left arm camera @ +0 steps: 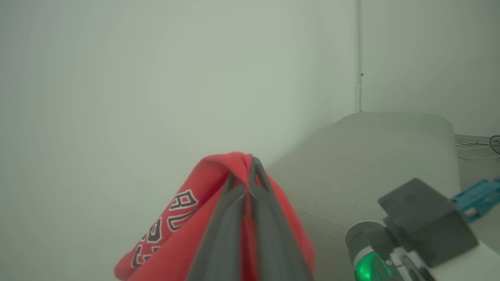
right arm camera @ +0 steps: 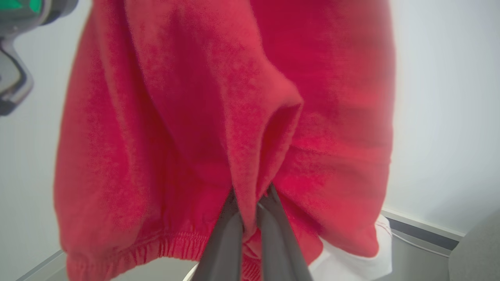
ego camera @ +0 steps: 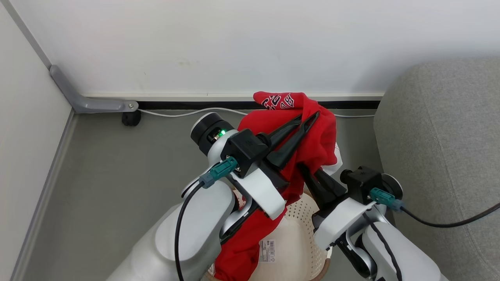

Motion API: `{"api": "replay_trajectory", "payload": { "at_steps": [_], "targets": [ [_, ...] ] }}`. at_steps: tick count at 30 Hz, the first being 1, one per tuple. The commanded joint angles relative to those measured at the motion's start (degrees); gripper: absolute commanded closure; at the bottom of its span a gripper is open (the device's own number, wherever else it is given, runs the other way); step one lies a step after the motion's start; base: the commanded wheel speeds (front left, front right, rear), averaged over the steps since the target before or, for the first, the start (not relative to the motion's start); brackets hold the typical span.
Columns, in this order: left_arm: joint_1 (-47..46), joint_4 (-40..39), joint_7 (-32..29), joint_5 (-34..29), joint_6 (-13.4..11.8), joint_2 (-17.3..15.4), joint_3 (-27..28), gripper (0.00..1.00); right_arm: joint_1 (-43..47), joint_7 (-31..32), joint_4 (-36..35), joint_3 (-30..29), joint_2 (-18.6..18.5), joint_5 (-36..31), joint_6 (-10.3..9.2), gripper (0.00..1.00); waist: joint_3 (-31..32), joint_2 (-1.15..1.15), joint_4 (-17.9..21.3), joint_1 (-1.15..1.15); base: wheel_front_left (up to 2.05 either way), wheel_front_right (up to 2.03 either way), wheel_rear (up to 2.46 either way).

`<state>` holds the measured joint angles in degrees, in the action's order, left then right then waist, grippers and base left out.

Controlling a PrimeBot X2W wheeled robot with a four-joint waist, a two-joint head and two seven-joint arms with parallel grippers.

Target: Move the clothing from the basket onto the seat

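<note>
Head view: red clothing hanging above the basket, more red cloth lying inside it beside a barcode label. Left claw high, fingers almost together, pinching a top fold just under the black-and-white lettering. Right claw lower, tips buried in cloth, grip unreadable from here. Sofa just right of the basket, apart from the clothing.

Left wrist view: confirms the pinch. Left claw closed, clothing draped over the tips, lettering at lower left. Sofa behind, pale wall beyond.

Right wrist view: settles what the head view hides. Right claw closed on a hanging fold of the clothing, close to the elastic hem. White cloth patch showing under the red edge at lower right.
</note>
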<state>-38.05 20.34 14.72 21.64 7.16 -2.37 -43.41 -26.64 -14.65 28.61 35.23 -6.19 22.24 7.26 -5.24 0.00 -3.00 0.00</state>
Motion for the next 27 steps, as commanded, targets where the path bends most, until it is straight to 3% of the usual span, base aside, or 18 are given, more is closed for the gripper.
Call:
{"api": "replay_trajectory", "payload": {
  "at_steps": [1, 5, 6, 7, 8, 27],
  "targets": [
    [-0.95, -0.93, 0.28, 0.51, -0.25, -0.51, 2.08, 1.00, -0.55, -0.35, -1.72, 0.38, 0.12, 0.74, 0.23, 1.00, 0.06, 0.00, 0.06, 0.00, 0.00, 0.00, 0.00],
    [-0.04, 0.25, 0.28, 0.22, -0.21, -0.51, 2.73, 1.00, 0.80, -0.35, -2.80, -0.62, -0.48, 1.65, 0.23, 1.00, 0.27, 0.00, 0.41, 0.00, 0.00, 0.00, 0.00],
    [0.29, 0.65, 0.28, 0.13, -0.19, -0.51, 2.92, 0.96, 1.15, -0.35, -2.88, -0.81, -0.58, 1.91, 0.23, 1.00, 0.35, 0.00, 0.52, 0.00, 0.00, 0.00, 0.00],
    [0.62, 1.10, 0.28, 0.01, -0.17, -0.51, 3.06, 0.42, 1.41, -0.35, -3.16, -1.17, -0.66, 2.12, 0.23, 1.00, 0.41, 0.00, 0.63, 0.00, 0.00, 0.00, 0.00],
    [0.96, 1.36, 0.28, -0.07, -0.13, -0.51, 3.22, 0.00, 1.66, -0.35, -3.50, -1.42, -0.76, 2.25, 0.23, 1.00, 0.47, 0.00, 0.76, 0.00, 0.00, 0.00, 0.00],
    [6.84, 6.48, 0.28, 2.57, 0.32, -0.90, 1.98, 0.00, 5.15, -0.35, -10.44, -11.26, -2.46, 1.80, 0.23, 1.00, 0.08, 0.00, 5.43, 0.00, 0.00, 0.00, 0.00]
  ]
}}
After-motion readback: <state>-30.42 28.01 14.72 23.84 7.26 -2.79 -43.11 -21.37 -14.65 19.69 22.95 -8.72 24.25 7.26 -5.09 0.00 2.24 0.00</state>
